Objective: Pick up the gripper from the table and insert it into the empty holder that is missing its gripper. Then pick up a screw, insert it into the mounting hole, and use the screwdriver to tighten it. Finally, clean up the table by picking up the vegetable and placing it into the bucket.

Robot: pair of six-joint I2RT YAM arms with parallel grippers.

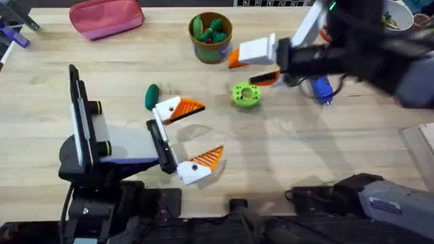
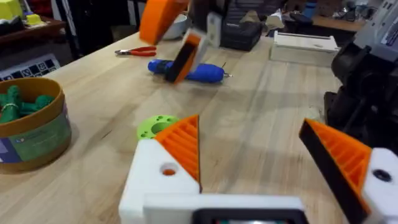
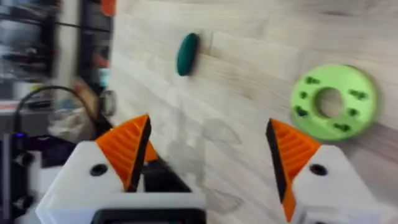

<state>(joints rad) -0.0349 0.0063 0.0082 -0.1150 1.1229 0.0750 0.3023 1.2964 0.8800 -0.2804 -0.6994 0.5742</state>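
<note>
Two sets of white-and-orange jaws over the pale wooden desk (image 1: 285, 156), both released and grasping nothing. Left gripper (image 1: 194, 133) low at centre-left, orange wedge tips spread wide, bare wood between them. Right gripper (image 1: 252, 64) reaching in from the upper right, tips apart, just above the bright green ring-shaped plastic disc (image 1: 245, 94). Small dark green oval toy vegetable (image 1: 151, 97) flat on the desk, just beside the upper tip of the left gripper, touching or not cannot be told. Round bucket with ochre rim and bluish-green side (image 1: 211, 38) near the far edge, green pieces already inside, well apart from the vegetable. Blue cylindrical power screwdriver (image 1: 321, 89) lying on its side beyond the disc, partly under the right arm. Pink fabric pouch (image 1: 106, 17) at the far left edge. Red-handled pliers (image 2: 137, 51) behind the screwdriver. Broad open wood across the near right half.
</note>
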